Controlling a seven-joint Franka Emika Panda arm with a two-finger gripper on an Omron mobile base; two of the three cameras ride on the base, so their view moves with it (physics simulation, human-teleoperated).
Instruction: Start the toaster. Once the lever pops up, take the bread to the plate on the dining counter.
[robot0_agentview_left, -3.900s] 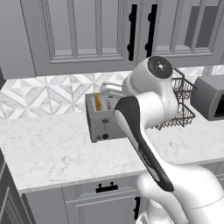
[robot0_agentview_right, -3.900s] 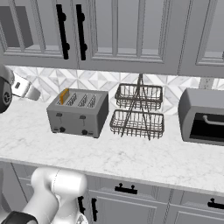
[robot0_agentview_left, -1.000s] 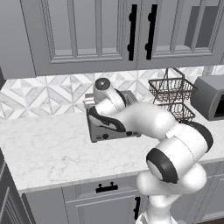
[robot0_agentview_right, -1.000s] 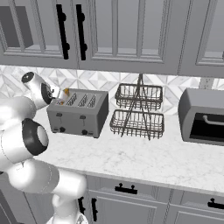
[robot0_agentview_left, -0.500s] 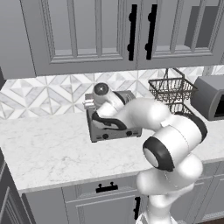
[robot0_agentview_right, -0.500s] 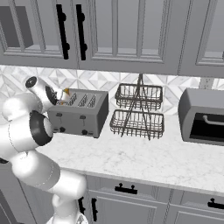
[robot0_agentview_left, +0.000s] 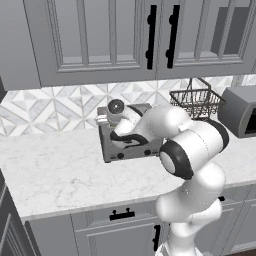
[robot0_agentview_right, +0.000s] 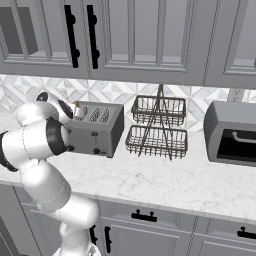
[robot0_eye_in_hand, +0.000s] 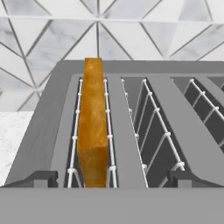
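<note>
The grey toaster (robot0_agentview_right: 97, 131) stands on the marble worktop against the tiled wall, and my arm covers most of it in the left base view (robot0_agentview_left: 107, 145). The bread (robot0_eye_in_hand: 92, 122), a golden-orange slice seen edge-on, sits upright in the toaster's leftmost slot (robot0_agentview_right: 76, 105). My gripper (robot0_eye_in_hand: 113, 179) hovers open just above the toaster's (robot0_eye_in_hand: 131, 87) front edge, its fingertips (robot0_eye_in_hand: 41, 178) straddling the left two slots without touching the bread. The hand (robot0_agentview_left: 105, 120) sits over the toaster's left end (robot0_agentview_right: 75, 114). The arm hides the lever. Plate and dining counter are out of view.
A two-tier wire basket (robot0_agentview_right: 159, 127) (robot0_agentview_left: 196, 102) stands right of the toaster. Beyond it is a grey box-shaped oven (robot0_agentview_right: 232, 135) (robot0_agentview_left: 240, 112). Upper cabinets (robot0_agentview_right: 125, 35) hang close above. Bare marble worktop (robot0_agentview_left: 55, 170) lies left of and in front of the toaster.
The hand has come down and in toward the toaster's left end, closer over the bread slot. The gripper has stayed open and the bread has not moved.
</note>
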